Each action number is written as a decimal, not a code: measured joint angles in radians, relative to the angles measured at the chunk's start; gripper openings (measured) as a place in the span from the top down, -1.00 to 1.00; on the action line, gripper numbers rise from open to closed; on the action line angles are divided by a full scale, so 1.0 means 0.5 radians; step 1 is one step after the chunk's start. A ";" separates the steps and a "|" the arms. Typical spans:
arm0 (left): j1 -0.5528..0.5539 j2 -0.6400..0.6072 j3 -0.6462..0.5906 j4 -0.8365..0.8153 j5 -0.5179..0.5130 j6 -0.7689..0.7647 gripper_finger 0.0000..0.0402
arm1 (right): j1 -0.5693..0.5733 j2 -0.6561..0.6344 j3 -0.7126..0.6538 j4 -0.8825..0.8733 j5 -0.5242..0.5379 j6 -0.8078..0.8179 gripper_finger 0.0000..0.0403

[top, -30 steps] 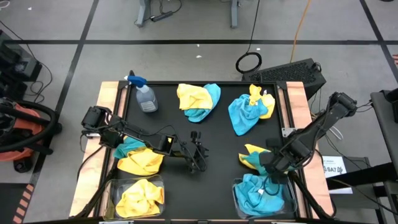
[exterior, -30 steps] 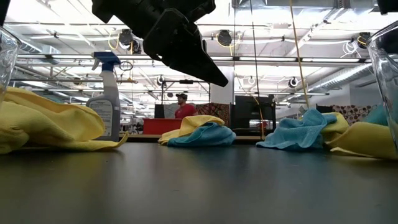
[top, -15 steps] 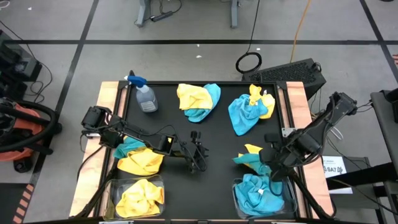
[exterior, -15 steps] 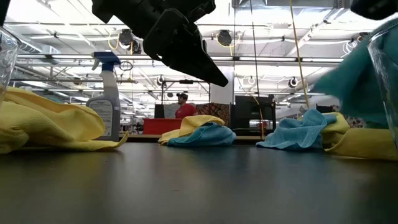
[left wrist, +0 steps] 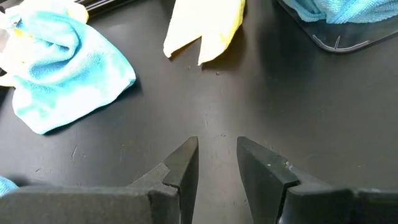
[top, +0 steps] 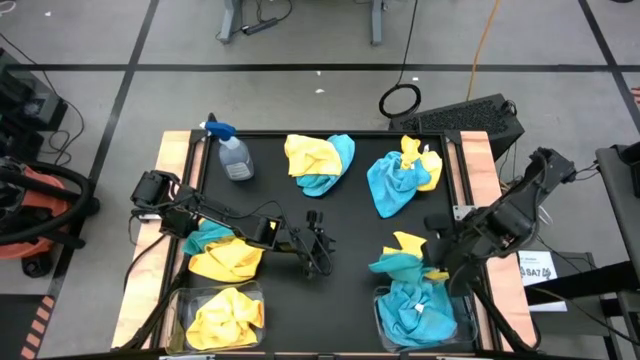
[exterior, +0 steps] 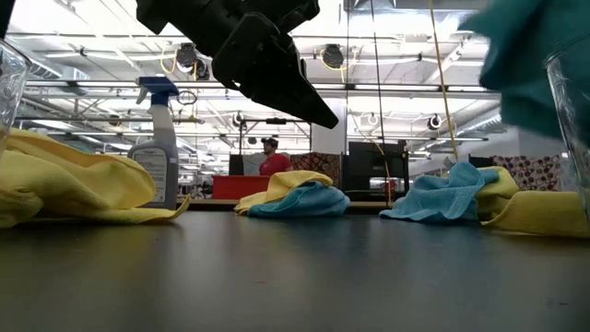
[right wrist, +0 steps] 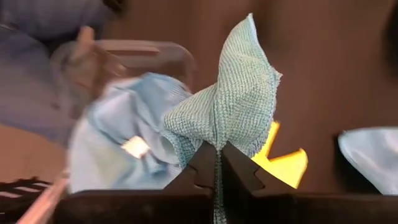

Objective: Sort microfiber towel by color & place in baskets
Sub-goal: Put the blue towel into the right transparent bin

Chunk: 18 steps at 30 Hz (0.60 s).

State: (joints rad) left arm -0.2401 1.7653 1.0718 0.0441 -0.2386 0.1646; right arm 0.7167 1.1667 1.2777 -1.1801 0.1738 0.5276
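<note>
Seen from above, a black matte table (top: 340, 220) with pale wooden side rails, set on a grey concrete floor crossed by dark lines.

At 7 o'clock, a clear rounded plastic basket (top: 181, 300) holding a crumpled yellow towel (top: 226, 318). Just above it, a yellow and turquoise pile (top: 222, 252) beside the left arm. Left gripper (top: 320, 255) near centre, hovering over bare table, fingers slightly apart with nothing between them.

At 11 o'clock, a clear spray bottle (top: 235, 155) with blue trigger, upright. At 12 o'clock, a mixed yellow and turquoise heap (top: 318, 162); at 1 o'clock, another heap (top: 402, 178), mostly turquoise.

At 5 o'clock, the right gripper (right wrist: 216, 167) clamped on a turquoise towel (right wrist: 233, 109), fuzzy and looped in texture, long axis roughly vertical, peak pointing up, probably hanging clear of the table. Beneath it, a yellow towel (top: 412, 244) lying flat. Just toward 6 o'clock, the second clear basket (top: 378, 305) filled with turquoise cloth (top: 415, 310).

From table height, a bright workshop hall with ceiling lights, and a person (exterior: 269, 159) in red far back.
</note>
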 joint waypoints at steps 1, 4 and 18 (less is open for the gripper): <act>0.000 0.000 0.000 0.000 0.000 0.000 0.41 | 0.006 0.000 0.032 0.010 -0.020 -0.016 0.99; 0.000 0.000 0.000 0.000 0.000 0.000 0.41 | 0.036 0.000 0.120 0.040 -0.065 -0.055 0.99; 0.000 0.000 0.000 0.000 -0.001 0.000 0.41 | 0.253 0.016 0.278 0.060 -0.360 0.211 0.99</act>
State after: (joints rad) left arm -0.2401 1.7653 1.0718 0.0441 -0.2390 0.1646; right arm 0.8434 1.1749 1.4166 -1.1500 -0.0062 0.6331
